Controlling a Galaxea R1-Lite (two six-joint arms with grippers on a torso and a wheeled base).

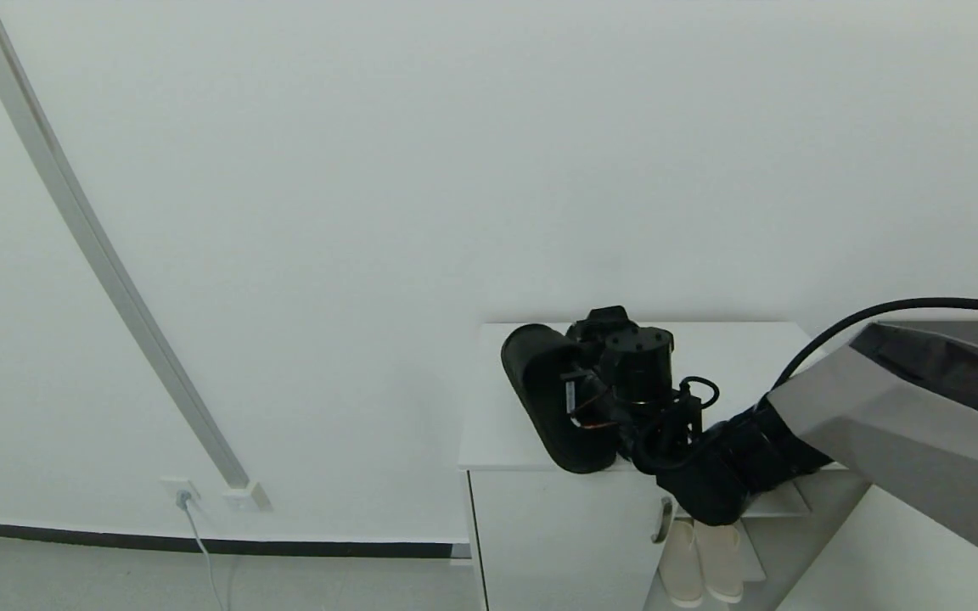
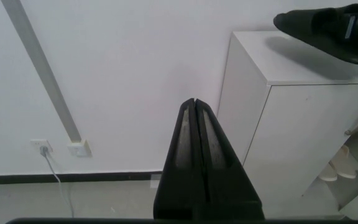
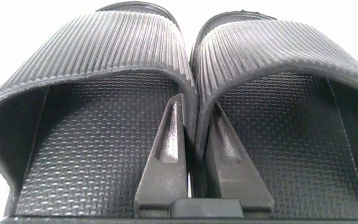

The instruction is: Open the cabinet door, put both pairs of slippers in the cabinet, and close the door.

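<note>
Clearly the right fingers [image 3: 166,155] pinch both black slippers [image 1: 550,407] over the cabinet's [image 1: 557,526] front edge, its open compartment [image 1: 761,530] just below; left fingers [image 2: 188,143], pressed together, sit farther off

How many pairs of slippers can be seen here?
2. The black pair is clamped in the right claw over the cabinet top; the white pair sits inside the cabinet. Others may be hidden.
</note>
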